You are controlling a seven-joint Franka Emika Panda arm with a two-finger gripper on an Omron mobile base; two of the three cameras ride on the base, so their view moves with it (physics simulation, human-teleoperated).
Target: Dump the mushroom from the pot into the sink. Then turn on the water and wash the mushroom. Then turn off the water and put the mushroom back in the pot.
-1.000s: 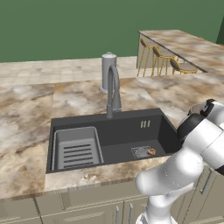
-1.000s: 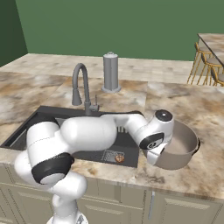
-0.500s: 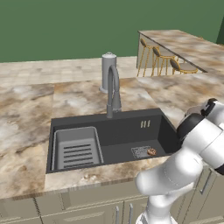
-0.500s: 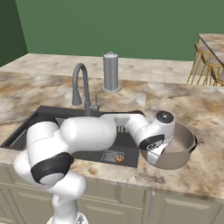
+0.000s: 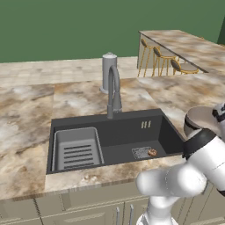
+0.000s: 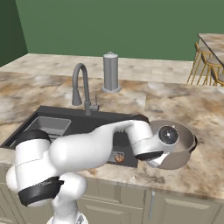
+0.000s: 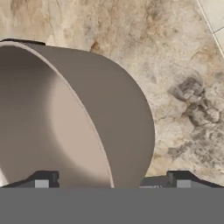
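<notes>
The gripper (image 7: pixel 111 181) had its 2 dark fingertips (image 7: pixel 41 180) spread wide, 1 on each side of the wall of the pot (image 7: pixel 87 118), and they did not press it. The pot (image 6: pixel 177 148) was round, squat and of smooth grey-brown metal, and it sat on the mottled brown marble counter (image 6: pixel 192 109) just to the right of the sink (image 5: pixel 127 132). The sink was a dark rectangular basin with a grey ribbed tray (image 5: pixel 77 147) at its left end. The mushroom (image 5: pixel 152 152), a tiny orange-brown lump, lay on the sink floor beside the square drain grate (image 5: pixel 141 152). Behind the sink stood the slim arched metal faucet (image 5: pixel 113 90) and a grey cylinder with a domed top (image 5: pixel 108 70). Compared with 1 second before, the pot stood more level on the counter. The mushroom had not moved.
</notes>
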